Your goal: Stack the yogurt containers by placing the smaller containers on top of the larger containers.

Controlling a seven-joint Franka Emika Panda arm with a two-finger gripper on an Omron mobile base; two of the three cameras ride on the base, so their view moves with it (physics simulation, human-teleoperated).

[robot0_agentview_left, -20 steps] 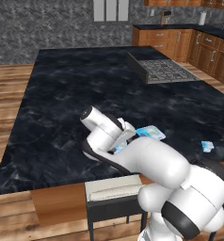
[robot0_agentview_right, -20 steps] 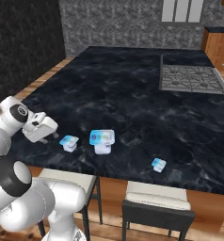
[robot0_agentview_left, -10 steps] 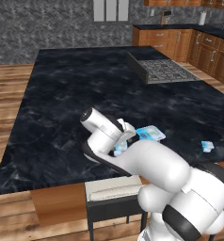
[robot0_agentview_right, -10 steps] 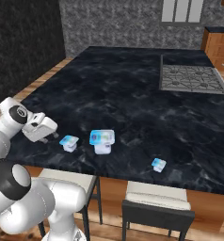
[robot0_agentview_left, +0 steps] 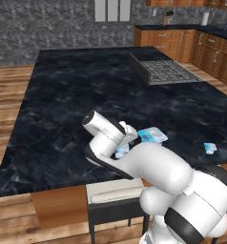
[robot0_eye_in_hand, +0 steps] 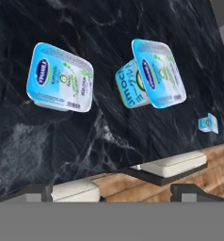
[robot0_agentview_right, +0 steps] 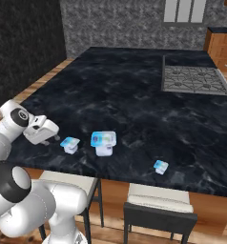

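Nearest me, along the near edge of the black counter [robot0_agentview_right: 134, 95], the gripper [robot0_agentview_right: 51, 138] hung with its jaws spread wide and nothing between them, just left of a small cup [robot0_agentview_right: 69, 144]. Nothing was stacked yet; the approach to the first pick looked to be the step in hand. Just right of that cup sat the big tub [robot0_agentview_right: 103, 142], upright with its lid clear. Further right, well apart, lay a second small cup [robot0_agentview_right: 160, 167]. Far back was the stovetop [robot0_agentview_right: 194, 79]. Next, I judged, the hand needed to drop over the near cup and close on it.
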